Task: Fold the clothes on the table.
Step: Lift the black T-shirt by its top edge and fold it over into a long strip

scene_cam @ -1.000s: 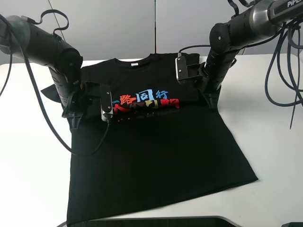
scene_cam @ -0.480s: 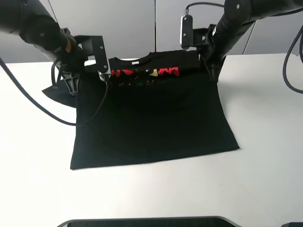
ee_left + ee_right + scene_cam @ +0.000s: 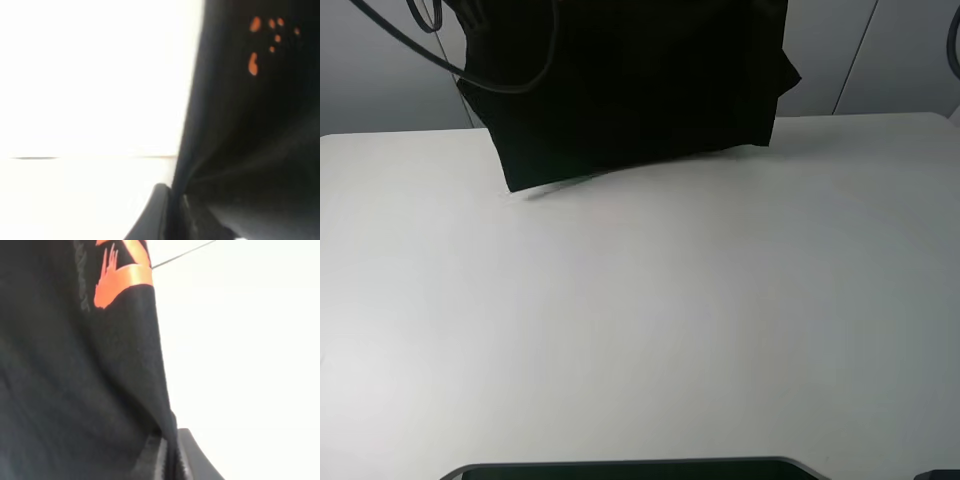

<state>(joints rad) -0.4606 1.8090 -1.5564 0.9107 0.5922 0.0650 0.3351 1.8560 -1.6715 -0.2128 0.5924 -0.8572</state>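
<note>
The black T-shirt (image 3: 630,90) hangs in the air at the far side of the white table (image 3: 640,330), its lower hem just above the surface. Both grippers are above the top edge of the exterior high view, out of sight there. In the left wrist view my left gripper (image 3: 175,212) is shut on a pinched edge of the shirt (image 3: 250,125), whose orange print spots show. In the right wrist view my right gripper (image 3: 170,460) is shut on another edge of the shirt (image 3: 75,365), near the orange print.
Black cables (image 3: 470,60) hang down in front of the shirt at the upper left. A dark edge (image 3: 620,470) runs along the near side of the table. Grey wall panels stand behind the table.
Both arms have lifted the shirt off the table and carried it up and away. It lay flat a second ago; now it hangs, and the arms have left the exterior view.
</note>
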